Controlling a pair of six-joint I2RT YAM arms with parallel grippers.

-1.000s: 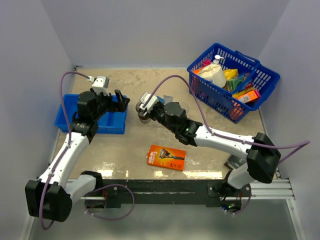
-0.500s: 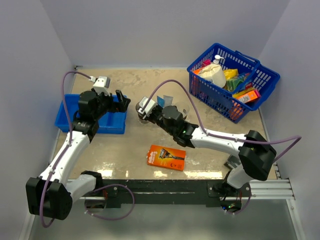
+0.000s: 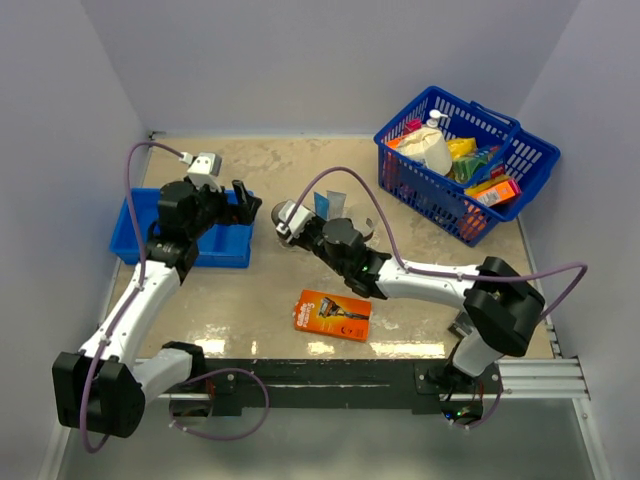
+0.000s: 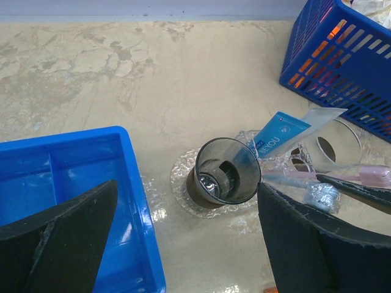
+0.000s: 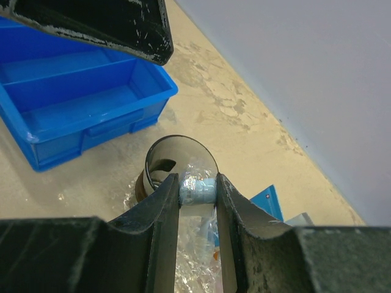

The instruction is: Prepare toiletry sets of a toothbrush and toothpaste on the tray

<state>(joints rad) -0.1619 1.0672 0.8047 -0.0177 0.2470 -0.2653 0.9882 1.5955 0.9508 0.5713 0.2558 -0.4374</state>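
We see the right gripper (image 5: 197,184) pinching the wrapped toothbrush (image 5: 198,190) over the dark cup (image 5: 160,152) on the tray (image 4: 182,194), mid-table, likely to drop it in; toothpaste (image 4: 281,131) leans at the next cup (image 4: 343,126); left gripper (image 3: 244,205) hangs wide over the blue bin (image 4: 73,177)'s edge

The flat stone-look tabletop (image 3: 250,170) is showing mottled beige with paler cracks and blotches. The opaque rectangular plastic compartment bin (image 4: 36,177) is showing solid blue, and the plastic basket (image 3: 440,205) is showing a darker blue. The small flat toothpaste tube (image 4: 278,133) is showing bright blue with white lettering. The round translucent cup (image 4: 223,174) is looking smoky brown-grey. The slim wrapped toothbrush (image 4: 366,176) is showing pale pink. The flat razor pack (image 3: 333,315) is showing orange.
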